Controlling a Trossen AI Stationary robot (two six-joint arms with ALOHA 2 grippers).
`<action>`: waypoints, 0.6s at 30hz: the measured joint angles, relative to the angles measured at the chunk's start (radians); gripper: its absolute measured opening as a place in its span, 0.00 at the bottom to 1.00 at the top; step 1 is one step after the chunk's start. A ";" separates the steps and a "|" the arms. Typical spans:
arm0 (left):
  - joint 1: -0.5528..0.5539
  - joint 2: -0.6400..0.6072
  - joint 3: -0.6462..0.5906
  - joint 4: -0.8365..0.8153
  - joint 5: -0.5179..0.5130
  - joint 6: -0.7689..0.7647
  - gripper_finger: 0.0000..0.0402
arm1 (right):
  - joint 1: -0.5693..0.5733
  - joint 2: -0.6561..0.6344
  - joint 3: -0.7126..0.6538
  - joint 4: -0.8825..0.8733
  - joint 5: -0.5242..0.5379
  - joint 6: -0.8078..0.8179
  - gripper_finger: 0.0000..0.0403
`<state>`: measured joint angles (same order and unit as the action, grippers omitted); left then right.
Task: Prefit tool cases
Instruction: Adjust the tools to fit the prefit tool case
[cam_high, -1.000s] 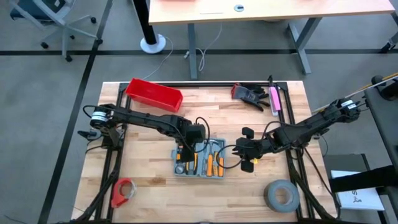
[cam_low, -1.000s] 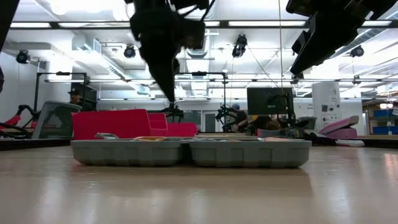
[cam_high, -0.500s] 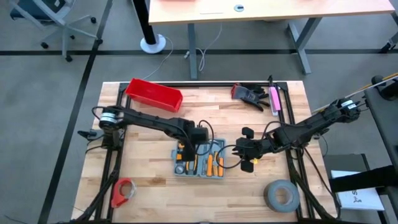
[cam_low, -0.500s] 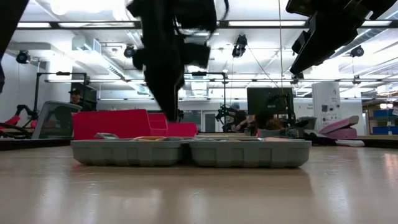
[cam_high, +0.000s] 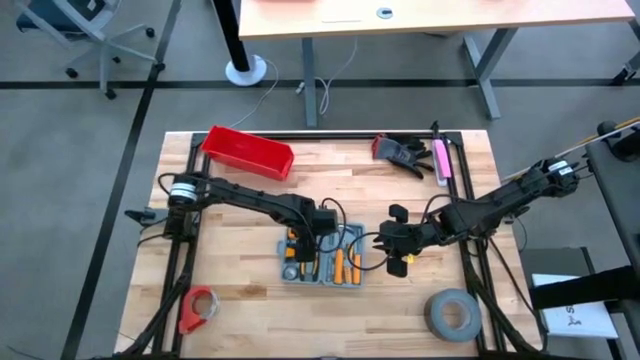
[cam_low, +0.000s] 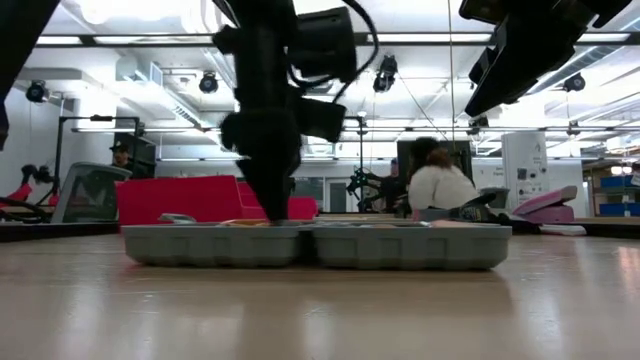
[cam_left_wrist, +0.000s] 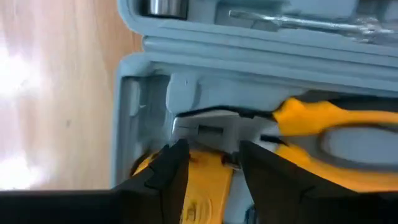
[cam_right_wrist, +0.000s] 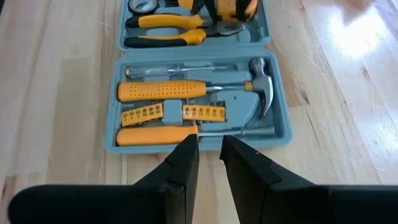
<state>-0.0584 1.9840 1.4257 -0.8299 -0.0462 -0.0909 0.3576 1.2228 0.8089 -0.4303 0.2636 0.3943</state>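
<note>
moulded grey-blue plastic tool case (cam_high: 322, 256) lies open, flat, rectangular.

Left gripper (cam_left_wrist: 208, 163) low, fingers parted – right gripper (cam_right_wrist: 209, 155) seemingly narrow-gapped

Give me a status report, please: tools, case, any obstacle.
Left tool open, down in the open case, astride a yellow part. Right tool empty, beside the case. Nothing in the way.

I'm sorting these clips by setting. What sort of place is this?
Probably a robotics lab or workshop: a framed wooden table on a grey floor, an open tool case, and ceiling lights, monitors and a seated person behind.
</note>
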 joint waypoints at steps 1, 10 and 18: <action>-0.001 -0.020 -0.003 -0.009 -0.006 -0.005 0.38 | 0.000 0.000 0.000 -0.001 0.000 0.000 0.16; -0.019 -0.154 0.002 -0.007 -0.017 -0.057 0.38 | 0.000 0.000 0.001 0.002 0.000 0.000 0.12; -0.058 -0.151 0.004 0.017 0.010 -0.080 0.38 | 0.000 0.000 0.001 0.002 0.001 0.000 0.15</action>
<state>-0.1167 1.8335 1.4296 -0.8126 -0.0363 -0.1706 0.3576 1.2228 0.8101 -0.4278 0.2649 0.3939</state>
